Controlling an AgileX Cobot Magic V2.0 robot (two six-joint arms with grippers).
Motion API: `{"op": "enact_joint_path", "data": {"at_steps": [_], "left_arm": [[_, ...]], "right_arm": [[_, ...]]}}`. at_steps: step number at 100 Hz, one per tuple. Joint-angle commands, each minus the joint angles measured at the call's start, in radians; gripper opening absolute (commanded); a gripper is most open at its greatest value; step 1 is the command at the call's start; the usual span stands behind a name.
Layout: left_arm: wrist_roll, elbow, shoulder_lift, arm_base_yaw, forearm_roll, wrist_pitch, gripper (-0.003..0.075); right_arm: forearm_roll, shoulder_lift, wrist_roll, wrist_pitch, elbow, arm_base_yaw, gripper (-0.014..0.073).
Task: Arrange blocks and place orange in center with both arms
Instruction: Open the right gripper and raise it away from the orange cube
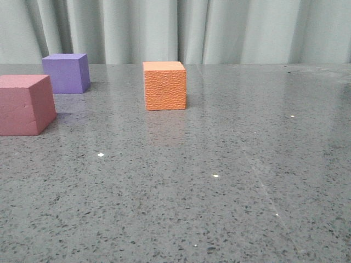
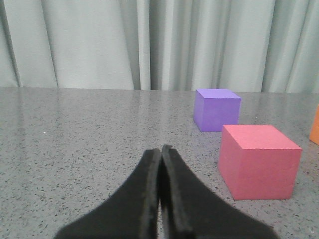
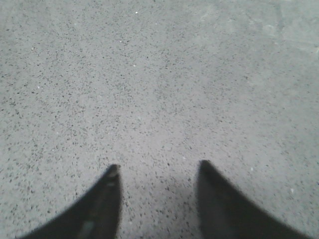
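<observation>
Sitting upright near the middle of the grey speckled stone tabletop (image 1: 219, 192), the orange foam cube with the pebbled skin (image 1: 164, 86) stands alone, its front face rough like leather and its top a paler, smoother orange. No fingers are anywhere near it in the front view; neither arm shows there at all.

To its left and a little further back stands the purple matte foam cube (image 1: 67, 73), and nearer the camera, cut by the left edge, is the pinkish-red foam cube (image 1: 24, 104), with a few small dents on its front face. All three stand apart from one another, none touching.

The left wrist view gives what the front view lacks: the left gripper (image 2: 161, 149), black, its two fingers pressed together with nothing between them, hovering low over bare tabletop. The pinkish-red cube lies just ahead and to one side of those fingers, the purple one beyond it, and only a sliver of the orange cube (image 2: 315, 125) shows at the frame edge, well apart from the fingertips.

The right wrist view shows the right gripper (image 3: 158, 172) with its fingers about half open, looking down on speckled stone only; no cube appears between or beside them.

Pale pleated curtains (image 1: 181, 30) hang behind the tabletop.
</observation>
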Motion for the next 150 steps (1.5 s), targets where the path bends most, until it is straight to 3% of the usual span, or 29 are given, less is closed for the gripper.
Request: {"op": "enact_joint_path", "data": {"at_steps": [1, 9, 94, 133, 150], "left_arm": [[-0.002, 0.054, -0.027, 0.004, -0.008, -0.079, -0.0019], [-0.002, 0.054, -0.027, 0.004, -0.008, -0.079, -0.0019], [-0.002, 0.054, -0.027, 0.004, -0.008, -0.079, -0.0019], [-0.002, 0.054, -0.027, 0.004, -0.008, -0.079, -0.0019], [-0.002, 0.054, -0.027, 0.004, -0.008, -0.079, -0.0019]], "right_arm": [[-0.041, -0.078, -0.008, -0.043, 0.002, -0.006, 0.0078], [-0.041, -0.121, -0.008, -0.039, 0.017, -0.006, -0.0074], [-0.041, -0.178, -0.008, -0.043, 0.043, -0.006, -0.0067], [0.024, -0.489, -0.009, -0.078, 0.271, -0.009, -0.0067], [0.070, -0.635, -0.011, -0.086, 0.354, -0.079, -0.0067]]}}
